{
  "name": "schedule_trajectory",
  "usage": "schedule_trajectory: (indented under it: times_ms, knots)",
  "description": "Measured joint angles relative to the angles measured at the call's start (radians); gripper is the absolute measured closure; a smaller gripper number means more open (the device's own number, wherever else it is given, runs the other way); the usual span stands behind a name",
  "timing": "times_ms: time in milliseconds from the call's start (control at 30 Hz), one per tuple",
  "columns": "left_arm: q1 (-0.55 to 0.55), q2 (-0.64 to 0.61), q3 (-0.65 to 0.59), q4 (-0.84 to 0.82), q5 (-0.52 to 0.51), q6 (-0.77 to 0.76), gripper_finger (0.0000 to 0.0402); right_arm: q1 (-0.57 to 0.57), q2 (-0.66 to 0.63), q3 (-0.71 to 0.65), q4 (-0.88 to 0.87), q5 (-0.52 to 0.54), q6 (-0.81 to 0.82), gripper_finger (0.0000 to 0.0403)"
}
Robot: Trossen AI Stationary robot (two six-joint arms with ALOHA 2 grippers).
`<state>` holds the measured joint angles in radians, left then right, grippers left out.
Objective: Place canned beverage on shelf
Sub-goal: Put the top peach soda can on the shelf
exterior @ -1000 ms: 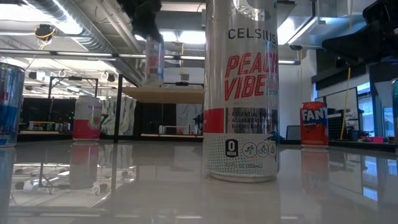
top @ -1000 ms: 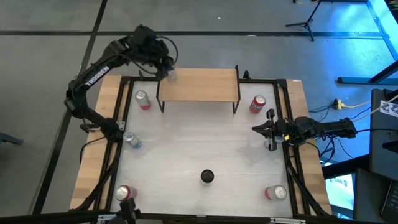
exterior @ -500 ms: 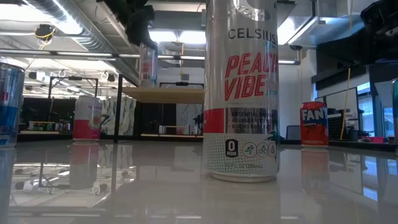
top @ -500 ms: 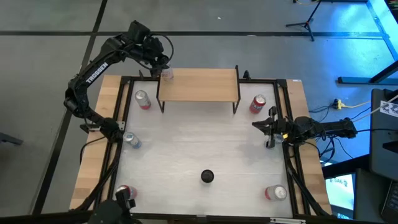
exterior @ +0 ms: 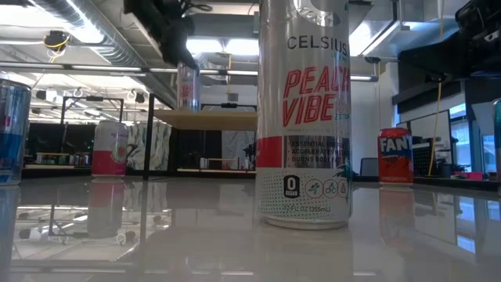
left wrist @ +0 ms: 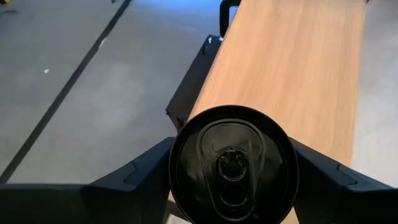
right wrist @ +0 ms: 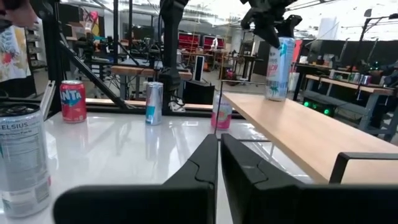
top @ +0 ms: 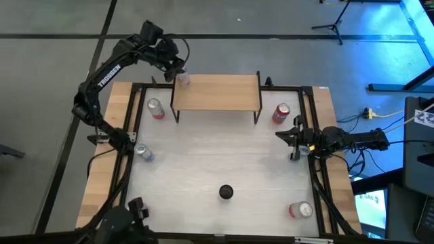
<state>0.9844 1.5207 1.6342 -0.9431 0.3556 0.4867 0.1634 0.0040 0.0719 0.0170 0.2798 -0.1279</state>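
The left gripper clamps the can from both sides at the shelf board's left end — near that edge, a skewed release could tip it off.

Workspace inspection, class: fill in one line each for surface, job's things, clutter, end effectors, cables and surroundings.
Surface: white glossy table.
Job's things: shelf at the far edge; can on its left end.
Clutter: seven other cans; nearest the low camera, a Celsius can.
End effectors: left end effector around the can; right end effector shut, at the right edge.
Cables: yellow cable on the floor.
Surroundings: a stand.
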Motion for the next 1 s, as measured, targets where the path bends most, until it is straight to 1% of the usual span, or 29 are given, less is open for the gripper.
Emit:
schedule_trajectory:
  times_ms: [233, 333, 633, 900, 1000]
  knots:
    - [0.004, 0.012, 0.000, 0.029, -0.008, -0.006, 0.0156, 0.000, 0.000, 0.000, -0.021, 0.000, 0.042, 0.0384]
    - [0.004, 0.012, 0.000, 0.022, -0.005, -0.027, 0.0146, 0.000, 0.000, 0.000, -0.026, -0.001, 0.053, 0.0384]
    - [-0.013, 0.011, 0.000, 0.027, -0.004, -0.015, 0.0112, 0.000, 0.000, 0.000, -0.027, -0.002, 0.053, 0.0384]
    - [-0.013, 0.010, 0.003, 0.072, -0.005, -0.029, 0.0108, 0.000, 0.000, 0.000, -0.027, -0.003, 0.053, 0.0384]
    - [-0.013, 0.010, 0.028, 0.060, -0.005, -0.037, 0.0108, 0.000, 0.000, 0.000, -0.027, -0.003, 0.053, 0.0384]
